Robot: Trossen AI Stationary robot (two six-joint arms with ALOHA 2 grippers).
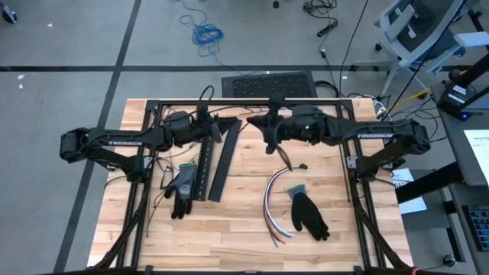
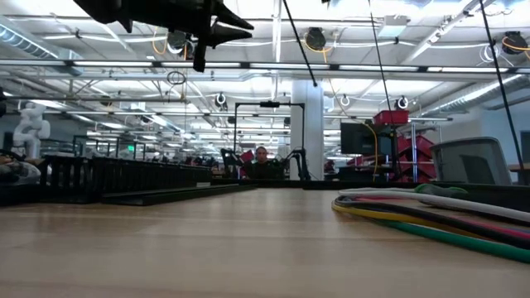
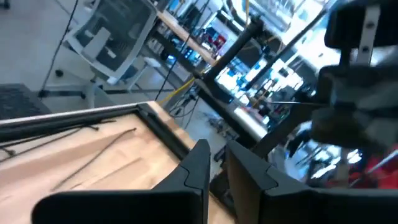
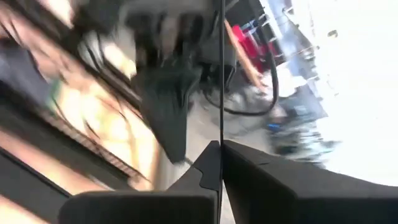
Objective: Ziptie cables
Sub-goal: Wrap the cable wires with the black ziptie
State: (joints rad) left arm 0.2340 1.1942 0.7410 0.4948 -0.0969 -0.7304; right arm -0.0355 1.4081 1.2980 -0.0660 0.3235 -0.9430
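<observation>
The cables (image 1: 276, 205), a loose curved bundle of thin white, grey, orange, blue and green wires, lie flat on the pale wooden table (image 1: 237, 221), right of centre. Their long axis runs roughly twelve to six in the high view, bowed toward nine. A dark fabric work glove (image 1: 309, 214) lies just beside them at three.

The right gripper (image 1: 269, 145) hangs well above the table, back near the black frame rail (image 1: 229, 103). Its jaws are pinched together on a thin black strand (image 4: 221, 74), which runs straight away from the fingertips; this looks like the ziptie. The cables lie toward six from it, nearly in line with their own axis.

The left gripper (image 1: 218, 136) hovers at nine of the right one, jaws narrow and, as far as I can judge, empty. A second dark glove (image 1: 182, 187) and black slotted strips (image 1: 212, 164) sit at six of it. The right arm is the nearer to the bundle.

The low view alone shows the wires resting stacked on the wood and the left gripper raised clear; the high view alone gives their curve.
</observation>
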